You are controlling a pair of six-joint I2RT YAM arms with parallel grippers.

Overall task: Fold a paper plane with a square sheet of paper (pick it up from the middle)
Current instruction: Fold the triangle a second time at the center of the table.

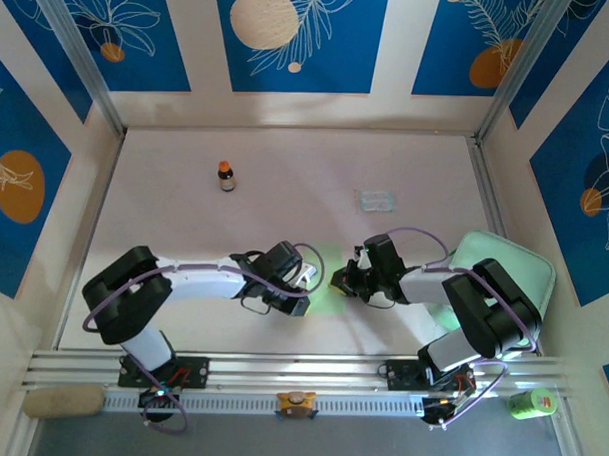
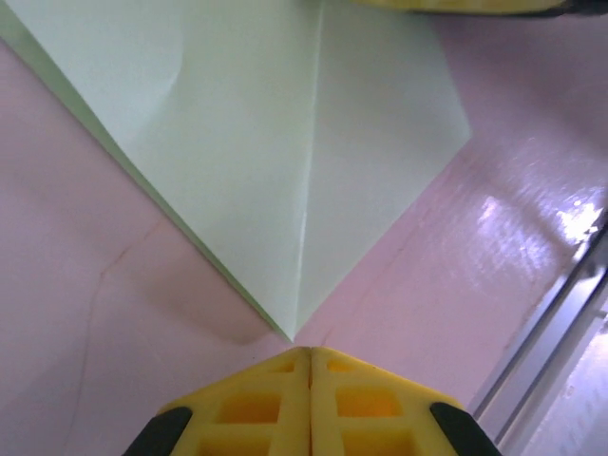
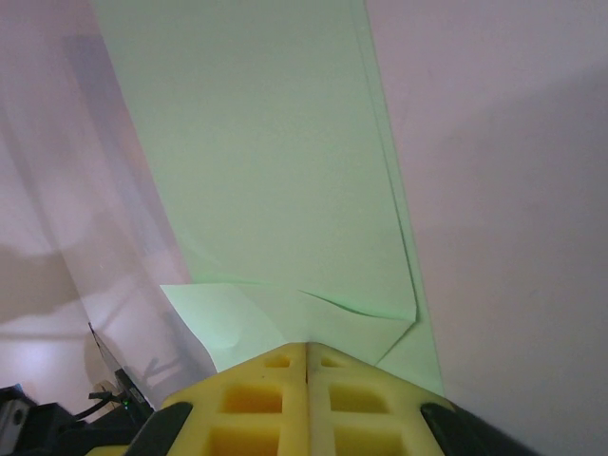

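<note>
We see the pale green paper [image 1: 328, 259] lying on the pink table [image 1: 287, 157] at its near middle, between the two arms, which reach in toward each other from either side. It is already partly folded. In the left wrist view the paper [image 2: 285, 142] has a centre crease running down to a sharp point, with slanted folded edges on both sides.

The left hand [image 2: 310, 353] has its yellow fingers pressed together with nothing between them, and the paper's point lies just ahead of the fingertips.

The right hand [image 3: 306, 350] is likewise closed tight. Here the paper [image 3: 266, 171] runs right up to the fingertips and is creased and buckled there. We cannot tell whether the hand pinches the paper's edge or only presses on it.

Farther back on the table stands a small brown bottle with an orange cap [image 1: 226, 175], well apart from a clear plastic packet [image 1: 375, 200]. A mint green tray [image 1: 504, 257] sits at the right edge, partly under the right arm.
</note>
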